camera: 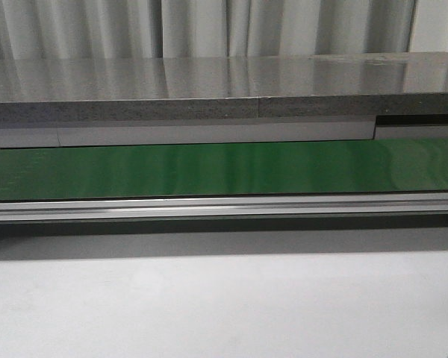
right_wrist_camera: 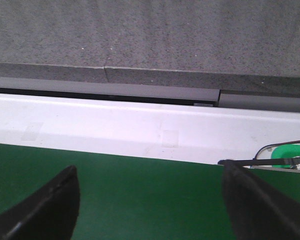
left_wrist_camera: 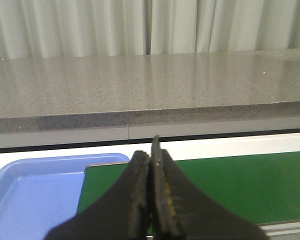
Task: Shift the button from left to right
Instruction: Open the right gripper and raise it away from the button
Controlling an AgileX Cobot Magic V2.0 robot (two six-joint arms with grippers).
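The button shows in none of the views. In the left wrist view my left gripper (left_wrist_camera: 151,150) is shut, its two dark fingers (left_wrist_camera: 165,200) pressed flat together with nothing visible between them, above the left end of the green belt (left_wrist_camera: 250,185). In the right wrist view my right gripper (right_wrist_camera: 150,170) is open, its fingers wide apart over bare green belt (right_wrist_camera: 150,200) with nothing between them. Neither gripper appears in the front view.
A blue tray (left_wrist_camera: 25,195) lies beside the belt's left end. The green belt (camera: 224,168) runs across the front view, with a metal rail (camera: 224,205) in front, a white table (camera: 224,306) nearer, and a grey stone counter (camera: 224,82) behind. A dark rod with a metal piece shows at the belt's back edge in the right wrist view.
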